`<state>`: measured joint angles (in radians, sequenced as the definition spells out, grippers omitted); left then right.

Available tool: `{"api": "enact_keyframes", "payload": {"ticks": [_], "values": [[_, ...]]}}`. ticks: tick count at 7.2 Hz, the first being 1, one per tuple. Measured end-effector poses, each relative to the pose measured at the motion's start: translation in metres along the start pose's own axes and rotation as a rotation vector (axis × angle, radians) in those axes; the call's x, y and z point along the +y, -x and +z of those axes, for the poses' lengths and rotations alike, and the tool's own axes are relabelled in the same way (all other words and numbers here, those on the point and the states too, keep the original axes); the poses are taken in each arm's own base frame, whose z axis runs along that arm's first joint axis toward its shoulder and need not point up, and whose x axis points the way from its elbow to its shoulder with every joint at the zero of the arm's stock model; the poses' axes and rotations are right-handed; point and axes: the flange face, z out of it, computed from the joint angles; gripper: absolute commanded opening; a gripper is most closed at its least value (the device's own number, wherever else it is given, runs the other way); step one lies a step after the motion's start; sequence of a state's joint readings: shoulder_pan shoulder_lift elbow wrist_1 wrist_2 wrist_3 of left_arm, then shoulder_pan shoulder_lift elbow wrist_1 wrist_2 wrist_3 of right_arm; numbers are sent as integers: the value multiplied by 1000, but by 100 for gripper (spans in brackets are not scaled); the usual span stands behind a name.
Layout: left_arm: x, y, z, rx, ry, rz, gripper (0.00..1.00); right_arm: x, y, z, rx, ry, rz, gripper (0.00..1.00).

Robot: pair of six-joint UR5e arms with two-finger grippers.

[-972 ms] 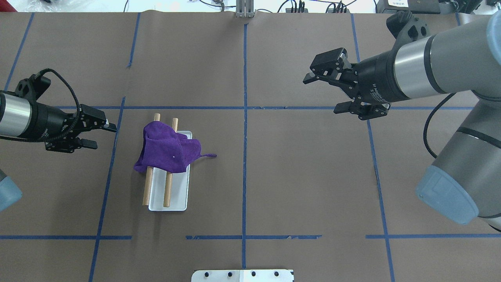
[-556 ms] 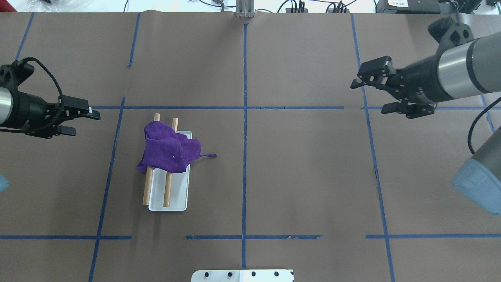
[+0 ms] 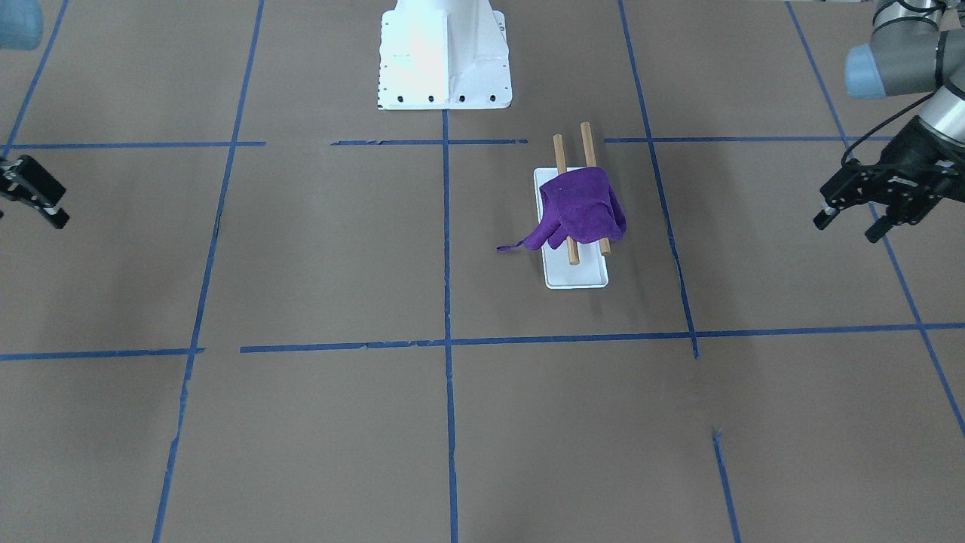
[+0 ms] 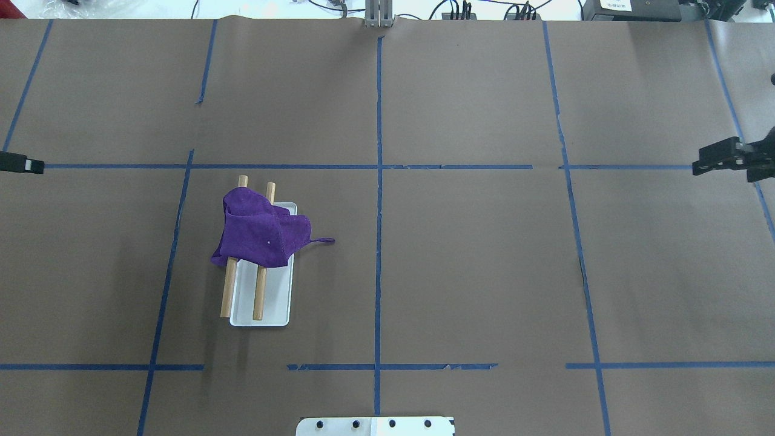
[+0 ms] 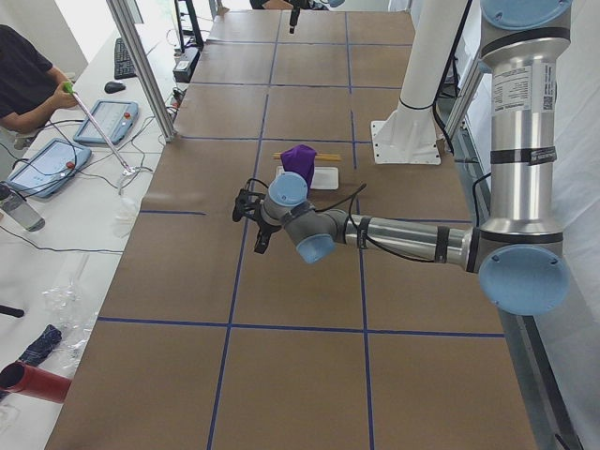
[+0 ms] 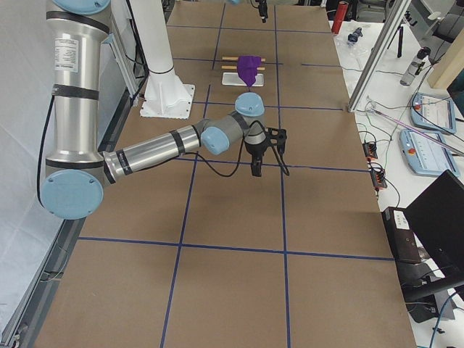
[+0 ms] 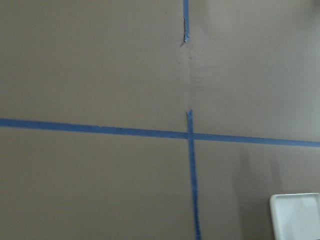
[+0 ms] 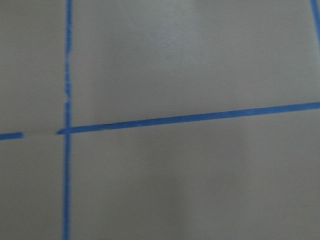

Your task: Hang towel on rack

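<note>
The towel (image 4: 260,233) is a small purple cloth. It lies bunched over both wooden bars (image 4: 259,297) of the rack (image 4: 275,297), toward the end farther from my base. I judge it soft, light and limp. It should fold wherever I pinch it and sag from a single hold, but the cloth looks unlikely to slip between my pads. One corner droops past the outer bar (image 4: 218,257) on my left side, and a thin loop (image 4: 324,241) sticks out toward the table's middle. If it needs spreading, I would take a hanging corner or edge, where my fingers can close without striking wood. The loop looks too thin to trust.

The rack's flat white base sits on the brown paper. It seems light, so a sideways tug on the cloth could drag or tip it. The bars under the towel are the main things in the way.

My left gripper (image 3: 844,228) hangs well off to my left with its fingers spread, holding nothing. My right gripper (image 4: 723,168) is well apart on the other side, also parted and empty as far as I can see. Blue tape lines (image 4: 378,181) cross the paper, and my white pedestal (image 3: 445,53) stands behind the rack.
</note>
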<state>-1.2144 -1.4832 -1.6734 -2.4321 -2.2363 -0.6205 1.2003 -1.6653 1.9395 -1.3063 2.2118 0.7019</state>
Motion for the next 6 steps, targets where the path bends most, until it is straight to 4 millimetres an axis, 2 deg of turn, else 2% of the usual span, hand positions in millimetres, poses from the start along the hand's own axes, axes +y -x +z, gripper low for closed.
{"api": "enact_keyframes", "payload": {"ticks": [2, 3, 4, 5, 6], "values": [[2, 106, -33, -148, -5, 198, 100, -15, -133, 1, 1, 48, -101, 100], [-1, 140, -52, -204, 41, 236, 100, -17, -179, -4, 14, 72, -153, 100], [-13, 159, -69, -240, 111, 231, 100, -18, -208, -12, 39, 107, -203, 100], [-24, 164, -81, -251, 200, 188, 100, -16, -223, -18, 62, 149, -232, 100], [-27, 160, -90, -248, 284, 127, 100, -12, -225, -26, 68, 189, -239, 100]]}}
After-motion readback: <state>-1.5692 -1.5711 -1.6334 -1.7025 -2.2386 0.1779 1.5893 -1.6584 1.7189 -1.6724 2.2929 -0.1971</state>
